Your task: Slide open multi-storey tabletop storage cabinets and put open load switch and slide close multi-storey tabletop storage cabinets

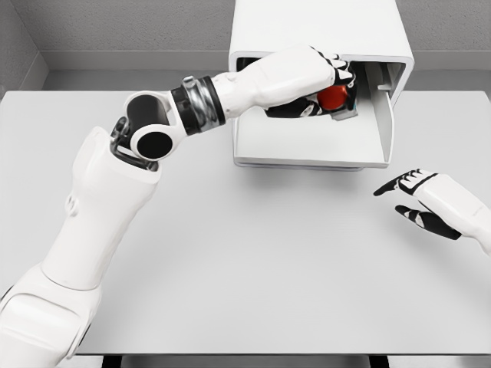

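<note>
Switch half hidden in the drawer

The red switch [334, 97] is gripped by the left hand [307, 80] over the open drawer [307, 146]; the right hand [420, 201] is held spread, empty.

No readable text, labels, brands, numbers or signs anywhere in your head view.
</note>
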Motion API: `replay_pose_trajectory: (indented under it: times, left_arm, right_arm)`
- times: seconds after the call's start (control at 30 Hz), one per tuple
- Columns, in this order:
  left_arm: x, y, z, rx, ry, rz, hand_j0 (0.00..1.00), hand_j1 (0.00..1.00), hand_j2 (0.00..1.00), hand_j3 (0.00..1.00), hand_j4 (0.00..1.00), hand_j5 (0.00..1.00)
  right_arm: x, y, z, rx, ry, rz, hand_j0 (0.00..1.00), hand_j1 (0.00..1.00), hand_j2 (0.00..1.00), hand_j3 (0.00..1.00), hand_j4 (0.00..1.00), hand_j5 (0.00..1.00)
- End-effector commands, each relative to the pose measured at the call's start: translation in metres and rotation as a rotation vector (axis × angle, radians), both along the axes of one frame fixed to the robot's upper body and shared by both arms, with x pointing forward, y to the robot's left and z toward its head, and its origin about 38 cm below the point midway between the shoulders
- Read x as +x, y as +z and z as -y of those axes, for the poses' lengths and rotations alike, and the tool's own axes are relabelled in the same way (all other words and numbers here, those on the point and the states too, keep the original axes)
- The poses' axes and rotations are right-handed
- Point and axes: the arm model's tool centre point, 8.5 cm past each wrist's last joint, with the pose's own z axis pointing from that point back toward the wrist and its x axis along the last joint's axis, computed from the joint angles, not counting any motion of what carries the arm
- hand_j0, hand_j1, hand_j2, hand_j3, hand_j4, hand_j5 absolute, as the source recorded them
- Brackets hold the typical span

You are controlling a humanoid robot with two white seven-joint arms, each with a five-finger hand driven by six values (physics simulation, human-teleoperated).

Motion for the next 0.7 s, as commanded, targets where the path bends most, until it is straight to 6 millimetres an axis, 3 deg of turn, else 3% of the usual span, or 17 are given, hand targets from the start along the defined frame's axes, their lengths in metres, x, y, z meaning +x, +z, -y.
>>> replay_pose_trajectory:
  times: [0.0,0.2,0.67]
  left_arm:
    - [0.001,-0.001,-0.001,-0.002,0.004,-0.008,0.61,0.61,0.61,0.61,0.61,0.61]
    - [0.003,-0.003,-0.002,0.000,0.010,-0.015,0.65,0.65,0.65,0.65,0.65,0.65]
    - [0.012,-0.011,-0.009,0.010,0.033,-0.043,0.66,0.66,0.66,0.66,0.66,0.66]
  right_arm:
    - [0.000,0.000,-0.001,0.011,0.003,-0.001,0.62,0.62,0.62,0.62,0.62,0.62]
    - [-0.001,-0.002,-0.012,0.021,0.026,-0.003,0.62,0.62,0.62,0.62,0.62,0.62]
    - [-0.001,-0.002,-0.012,0.021,0.026,-0.003,0.62,0.62,0.62,0.62,0.62,0.62]
